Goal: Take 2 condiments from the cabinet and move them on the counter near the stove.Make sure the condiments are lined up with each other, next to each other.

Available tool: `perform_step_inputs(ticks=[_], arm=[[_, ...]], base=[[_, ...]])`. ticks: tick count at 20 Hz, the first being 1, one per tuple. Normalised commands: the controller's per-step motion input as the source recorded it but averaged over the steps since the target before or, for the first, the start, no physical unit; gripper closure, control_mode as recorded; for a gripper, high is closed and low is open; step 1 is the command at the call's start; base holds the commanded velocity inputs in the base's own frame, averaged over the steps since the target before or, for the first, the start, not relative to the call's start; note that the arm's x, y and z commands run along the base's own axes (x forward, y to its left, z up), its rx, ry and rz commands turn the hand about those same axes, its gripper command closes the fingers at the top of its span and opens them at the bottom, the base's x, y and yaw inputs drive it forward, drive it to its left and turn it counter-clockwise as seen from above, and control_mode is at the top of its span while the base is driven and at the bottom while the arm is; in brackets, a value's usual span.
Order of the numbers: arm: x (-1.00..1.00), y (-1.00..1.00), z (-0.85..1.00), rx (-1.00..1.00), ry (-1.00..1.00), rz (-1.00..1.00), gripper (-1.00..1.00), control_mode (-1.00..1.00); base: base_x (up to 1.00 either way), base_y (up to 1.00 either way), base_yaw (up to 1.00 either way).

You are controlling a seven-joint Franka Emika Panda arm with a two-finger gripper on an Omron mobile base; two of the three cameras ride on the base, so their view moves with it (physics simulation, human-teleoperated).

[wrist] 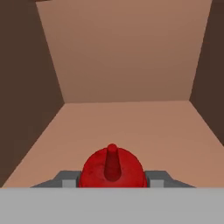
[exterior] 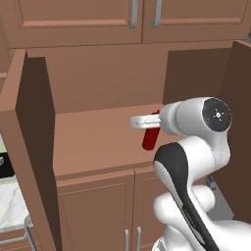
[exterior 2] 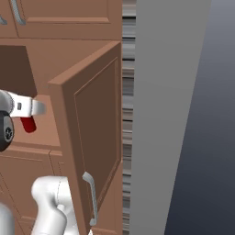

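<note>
The brown wooden cabinet [exterior: 98, 142] stands with both doors swung wide, its plain shelf compartment bare wood; a strip of white marble counter [exterior: 10, 206] shows at lower left. Inside, over the shelf's right part, the pincer [exterior: 153, 122] is clamped on the slim red squeeze bottle [exterior: 149, 137], a finger pressed to either side below its pointed cap; no label or writing can be read on it.

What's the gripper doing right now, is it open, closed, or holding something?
Gripper: closed on the red squeeze bottle, inside the open cabinet.
</note>
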Motion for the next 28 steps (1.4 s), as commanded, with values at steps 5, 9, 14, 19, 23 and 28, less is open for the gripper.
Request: perform_step_inputs(ticks=[5,9,14,19,23,28], arm=[[-0.51,-0.14,0.2,0.0,0.0,-0.07,1.0,-1.0],[-0.29,-0.02,-0.08,0.0,0.0,-0.05,1.0,1.0],[0.0,0.0,0.0,0.0,0.0,0.0,1.0,1.0],[0.0,0.0,0.0,0.0,0.0,0.0,1.0,1.0],[0.0,0.0,0.0,0.0,0.0,0.0,1.0,1.0],[0.0,0.0,0.0,0.0,0.0,0.0,1.0,1.0]], base=[[0.0,0.0,0.0],[-0.34,-0.04,-0.06],[-0.84,-0.02,-0.07],[-0.9,0.0,0.0],[-0.92,0.0,0.0],[-0.97,0.08,0.0]])
